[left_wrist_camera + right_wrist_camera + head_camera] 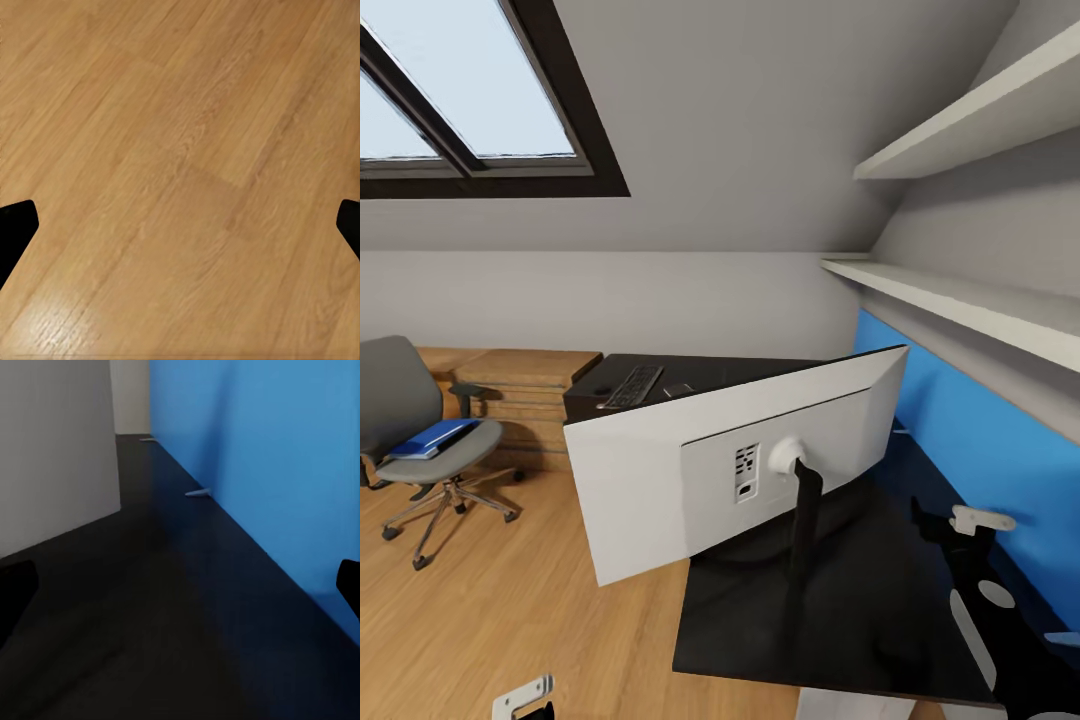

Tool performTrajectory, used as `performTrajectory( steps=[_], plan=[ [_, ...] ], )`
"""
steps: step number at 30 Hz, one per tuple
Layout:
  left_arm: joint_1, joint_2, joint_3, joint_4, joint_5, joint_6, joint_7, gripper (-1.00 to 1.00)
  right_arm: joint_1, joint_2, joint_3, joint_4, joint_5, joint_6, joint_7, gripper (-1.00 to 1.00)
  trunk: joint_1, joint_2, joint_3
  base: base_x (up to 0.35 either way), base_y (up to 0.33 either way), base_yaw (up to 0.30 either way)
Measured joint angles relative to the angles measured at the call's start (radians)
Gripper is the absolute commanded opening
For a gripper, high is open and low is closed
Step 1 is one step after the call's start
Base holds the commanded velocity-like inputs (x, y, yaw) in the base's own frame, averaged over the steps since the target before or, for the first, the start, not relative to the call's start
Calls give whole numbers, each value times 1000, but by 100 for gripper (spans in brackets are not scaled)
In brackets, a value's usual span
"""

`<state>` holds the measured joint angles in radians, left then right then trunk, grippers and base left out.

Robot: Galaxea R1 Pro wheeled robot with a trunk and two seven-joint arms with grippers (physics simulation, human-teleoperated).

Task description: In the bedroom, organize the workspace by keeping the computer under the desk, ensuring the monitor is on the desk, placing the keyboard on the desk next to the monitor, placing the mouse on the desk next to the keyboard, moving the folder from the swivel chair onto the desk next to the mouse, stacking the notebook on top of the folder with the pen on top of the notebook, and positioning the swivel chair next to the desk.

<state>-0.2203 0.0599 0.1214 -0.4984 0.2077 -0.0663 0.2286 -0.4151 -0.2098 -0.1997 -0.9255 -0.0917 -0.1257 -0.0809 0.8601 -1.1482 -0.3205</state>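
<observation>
I have the wide flat monitor (745, 465) on the matte black desk (860, 610), its white back turned toward my head camera, standing on its slim black stand near the desk's front edge. At the far end of the desk lies the slim grey keyboard with dark keys (632, 386), with a small dark mouse (603, 390) just beside it at the desk's outer edge and a thin dark grey notebook (679, 390) near it on the other side. Well apart from the desk, on the light wooden floor (480, 610), the grey upholstered swivel chair (415, 430) carries the bright blue folder (432, 438) flat on its seat.

My left gripper (180, 225) hangs above bare floor, fingertips spread wide. My right gripper (180, 592) is over the desk top beside the blue wall panel (262, 457), fingers likewise apart, holding nothing.
</observation>
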Motion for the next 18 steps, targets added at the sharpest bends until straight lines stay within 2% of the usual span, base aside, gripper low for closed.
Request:
performTrajectory(
  steps=[8, 18],
  plan=[
    [0, -1, -3, 1, 0, 0, 0, 100, 0, 0, 1, 1, 3, -3, 0, 100, 0, 0, 0, 0, -1, 70],
    [0, -3, -5, 2, 0, 1, 0, 100, 0, 0, 3, 16, 6, -34, 0, 100, 0, 0, 0, 1, -25, 214]
  ],
)
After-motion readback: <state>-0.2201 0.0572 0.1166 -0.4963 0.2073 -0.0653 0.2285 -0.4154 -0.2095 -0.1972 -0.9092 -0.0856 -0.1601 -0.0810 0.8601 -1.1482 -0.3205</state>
